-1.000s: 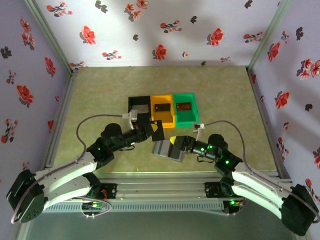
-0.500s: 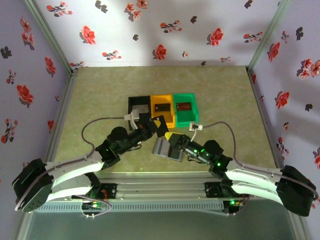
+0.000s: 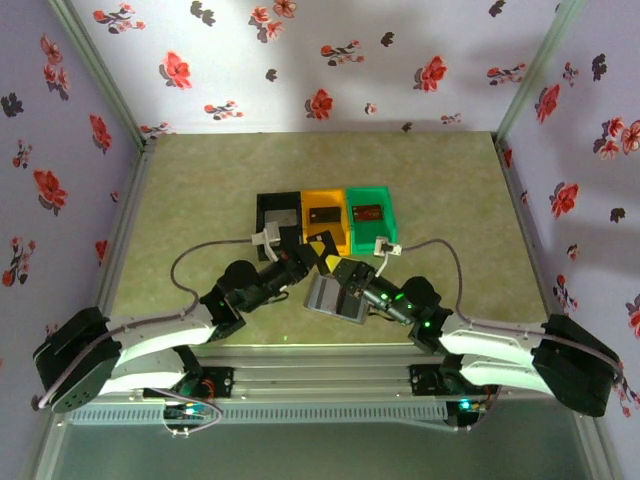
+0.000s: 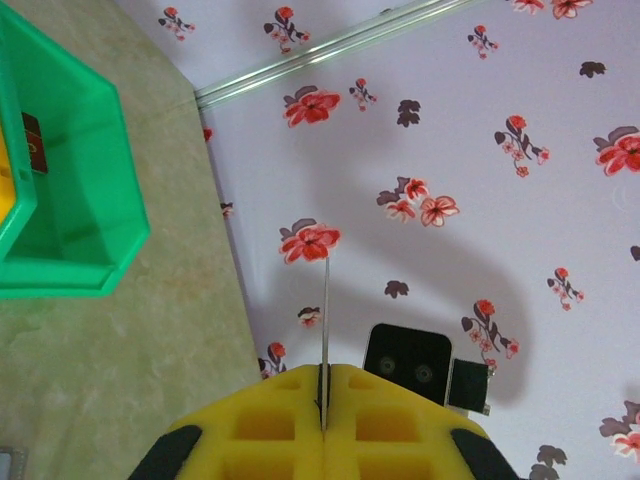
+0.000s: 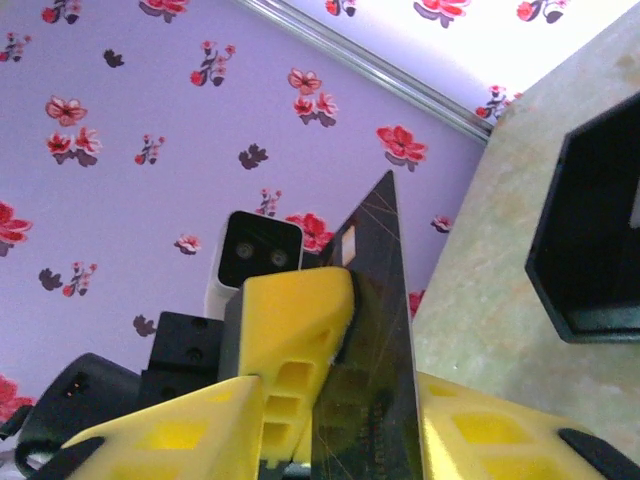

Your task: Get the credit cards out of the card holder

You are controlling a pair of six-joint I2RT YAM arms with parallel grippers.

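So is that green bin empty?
Not empty. From above, the green bin has one reddish-brown card lying flat on its floor.

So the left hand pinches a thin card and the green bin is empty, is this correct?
Only partly. The left hand does pinch a thin card, but the green bin is not empty: a dark card lies inside it, as the top view shows.
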